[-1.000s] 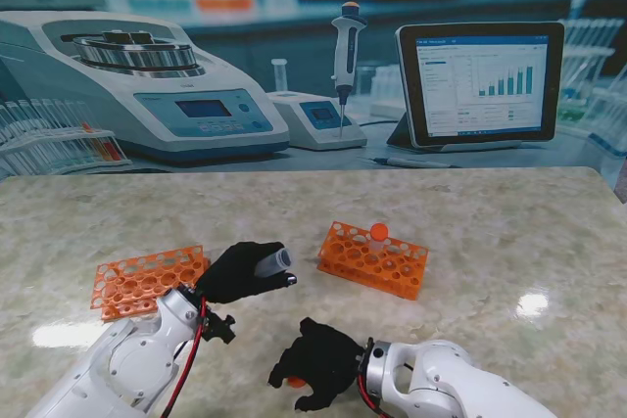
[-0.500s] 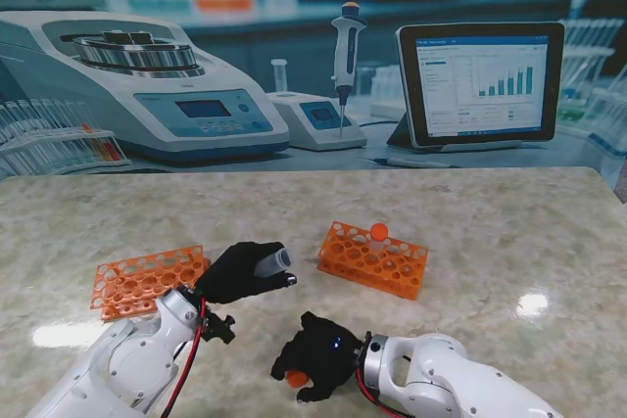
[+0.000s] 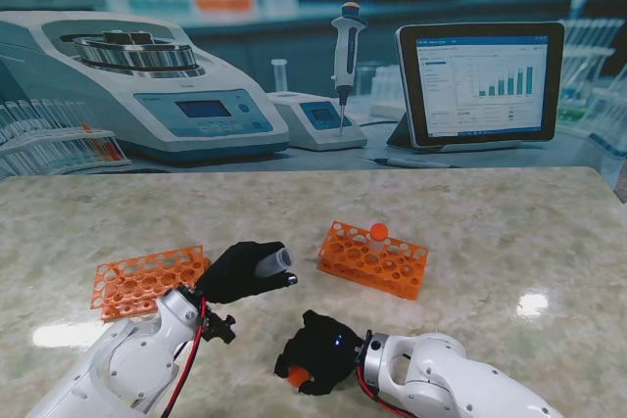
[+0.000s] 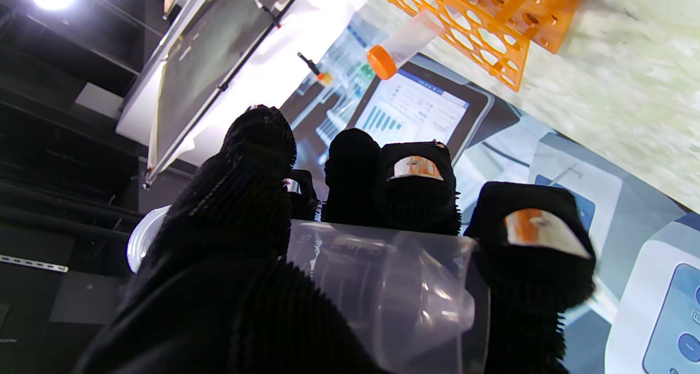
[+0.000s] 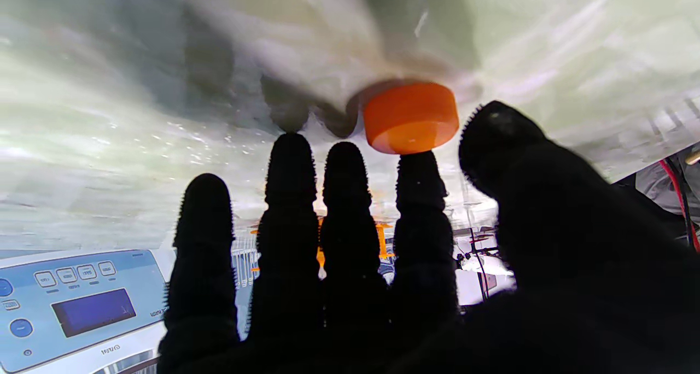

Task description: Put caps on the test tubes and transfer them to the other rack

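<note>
I judge the capping step is in hand. I take the orange perforated plastic rack with one capped tube standing in it (image 3: 373, 259) as my landmark; it sits on the pale marbled table top (image 3: 509, 232). A second, flatter orange rack (image 3: 147, 281) lies well apart from it on my left, holding no tube that I can make out.

My left hand (image 3: 240, 272), between the two racks, is clamped around a clear plastic test tube (image 3: 273, 261); its open mouth points toward the landmark rack and carries no cap. The left wrist view shows thumb and fingers (image 4: 415, 185) wrapped around the tube wall.

My right hand (image 3: 315, 354) is nearer to me than the landmark rack, palm down over a small orange screw cap (image 3: 295, 376). In the right wrist view the cap (image 5: 411, 117) rests on the table with one fingertip (image 5: 421, 171) touching it and the thumb just beside it; the fingers are apart and have not closed on it.

Next, as I read it, the right hand must pinch the cap between thumb and finger, lift it, and bring it square to the tube mouth. The cap is low and smooth, so it may skid.

The capped tube (image 4: 404, 41) in the landmark rack stands upright. Nothing stands between my hands.
</note>
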Robot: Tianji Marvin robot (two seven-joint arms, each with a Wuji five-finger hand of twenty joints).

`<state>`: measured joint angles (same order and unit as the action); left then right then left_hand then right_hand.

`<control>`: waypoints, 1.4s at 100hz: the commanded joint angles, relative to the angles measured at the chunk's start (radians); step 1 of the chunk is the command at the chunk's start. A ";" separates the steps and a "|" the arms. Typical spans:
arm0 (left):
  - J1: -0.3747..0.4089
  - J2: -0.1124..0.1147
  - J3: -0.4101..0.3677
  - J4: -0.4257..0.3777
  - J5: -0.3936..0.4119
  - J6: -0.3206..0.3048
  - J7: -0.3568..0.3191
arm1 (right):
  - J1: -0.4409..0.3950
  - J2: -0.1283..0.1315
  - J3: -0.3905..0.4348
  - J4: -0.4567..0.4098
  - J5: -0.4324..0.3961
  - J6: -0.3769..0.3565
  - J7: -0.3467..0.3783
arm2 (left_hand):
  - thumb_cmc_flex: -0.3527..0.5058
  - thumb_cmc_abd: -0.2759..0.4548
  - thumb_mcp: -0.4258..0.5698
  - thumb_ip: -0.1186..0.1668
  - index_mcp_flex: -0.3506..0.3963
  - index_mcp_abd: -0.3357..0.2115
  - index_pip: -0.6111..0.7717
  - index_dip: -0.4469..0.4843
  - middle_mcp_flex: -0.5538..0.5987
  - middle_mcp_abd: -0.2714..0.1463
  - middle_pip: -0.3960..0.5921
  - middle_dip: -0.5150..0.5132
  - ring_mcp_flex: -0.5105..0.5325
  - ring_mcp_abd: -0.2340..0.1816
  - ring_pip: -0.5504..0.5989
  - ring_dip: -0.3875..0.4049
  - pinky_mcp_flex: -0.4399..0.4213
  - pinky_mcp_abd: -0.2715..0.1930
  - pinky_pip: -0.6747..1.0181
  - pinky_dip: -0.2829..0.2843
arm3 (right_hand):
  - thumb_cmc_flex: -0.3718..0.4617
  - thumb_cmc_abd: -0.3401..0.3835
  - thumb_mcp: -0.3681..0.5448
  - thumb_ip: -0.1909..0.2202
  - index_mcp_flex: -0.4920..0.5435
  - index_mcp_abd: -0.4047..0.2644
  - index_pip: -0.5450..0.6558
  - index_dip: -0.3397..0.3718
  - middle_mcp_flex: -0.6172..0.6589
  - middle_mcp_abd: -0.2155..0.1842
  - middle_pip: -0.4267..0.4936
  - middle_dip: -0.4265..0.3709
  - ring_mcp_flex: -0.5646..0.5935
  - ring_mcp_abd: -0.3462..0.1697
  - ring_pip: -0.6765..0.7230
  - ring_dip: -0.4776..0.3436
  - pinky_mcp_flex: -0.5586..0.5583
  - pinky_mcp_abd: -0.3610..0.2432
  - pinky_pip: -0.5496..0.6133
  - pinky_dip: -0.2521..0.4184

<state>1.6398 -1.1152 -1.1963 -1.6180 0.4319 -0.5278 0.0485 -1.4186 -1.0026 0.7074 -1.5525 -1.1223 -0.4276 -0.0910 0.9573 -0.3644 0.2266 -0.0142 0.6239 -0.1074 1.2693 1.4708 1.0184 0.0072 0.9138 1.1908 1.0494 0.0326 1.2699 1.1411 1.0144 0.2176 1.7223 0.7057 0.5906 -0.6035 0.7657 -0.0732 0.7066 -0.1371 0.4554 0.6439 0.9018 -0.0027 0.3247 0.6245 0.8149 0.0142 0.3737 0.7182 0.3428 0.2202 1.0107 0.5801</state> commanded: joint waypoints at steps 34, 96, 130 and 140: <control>0.000 0.001 0.005 -0.007 0.003 0.006 -0.003 | 0.004 0.000 0.000 0.044 -0.031 0.043 -0.033 | 0.027 0.039 -0.005 -0.009 0.016 -0.061 0.088 0.077 -0.001 -0.036 0.010 0.003 0.011 -0.021 0.020 -0.005 0.058 -0.056 0.148 -0.032 | 0.097 -0.090 0.059 -0.074 0.033 -0.041 0.077 0.012 0.041 -0.027 0.052 0.047 0.068 0.004 0.092 0.035 0.041 -0.033 0.071 0.045; -0.003 0.001 0.007 -0.007 0.006 0.009 -0.003 | 0.014 0.001 0.017 0.075 -0.045 0.074 -0.039 | 0.029 0.042 -0.010 -0.008 0.015 -0.061 0.088 0.077 -0.001 -0.038 0.010 0.003 0.010 -0.021 0.023 -0.008 0.058 -0.054 0.152 -0.036 | 0.156 -0.098 0.090 -0.096 0.028 -0.057 0.162 -0.031 0.071 -0.019 0.064 0.184 0.100 0.005 0.146 0.067 0.075 -0.045 0.090 0.056; -0.003 0.001 0.008 -0.007 0.007 0.010 -0.003 | 0.036 0.005 -0.006 0.096 -0.053 0.077 -0.037 | 0.028 0.043 -0.013 -0.008 0.015 -0.062 0.088 0.077 -0.001 -0.039 0.010 0.003 0.011 -0.021 0.024 -0.009 0.058 -0.053 0.153 -0.037 | 0.178 -0.115 0.099 -0.108 0.043 -0.079 0.216 -0.053 0.117 -0.024 0.068 0.202 0.141 0.002 0.165 0.076 0.112 -0.051 0.103 0.056; -0.004 0.002 0.009 -0.006 0.008 0.010 -0.003 | 0.045 0.005 -0.017 0.106 -0.046 0.076 -0.036 | 0.029 0.044 -0.013 -0.008 0.015 -0.062 0.087 0.077 -0.003 -0.038 0.009 0.003 0.010 -0.021 0.024 -0.009 0.058 -0.053 0.154 -0.038 | 0.190 -0.120 0.103 -0.111 0.047 -0.082 0.233 -0.063 0.130 -0.023 0.069 0.207 0.152 0.004 0.172 0.080 0.122 -0.052 0.106 0.056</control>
<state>1.6351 -1.1149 -1.1890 -1.6189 0.4382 -0.5220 0.0481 -1.3648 -1.0048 0.7027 -1.4859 -1.1668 -0.3559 -0.1450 0.9572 -0.3594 0.2166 -0.0142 0.6239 -0.1076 1.2695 1.4783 1.0184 0.0062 0.9138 1.1908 1.0494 0.0326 1.2699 1.1411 1.0144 0.2176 1.7223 0.6925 0.7041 -0.6893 0.8274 -0.1725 0.6856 -0.1690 0.5827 0.5862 0.9710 -0.0259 0.4127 0.8566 0.9320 0.0097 0.5032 0.7820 0.4535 0.1835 1.0806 0.6186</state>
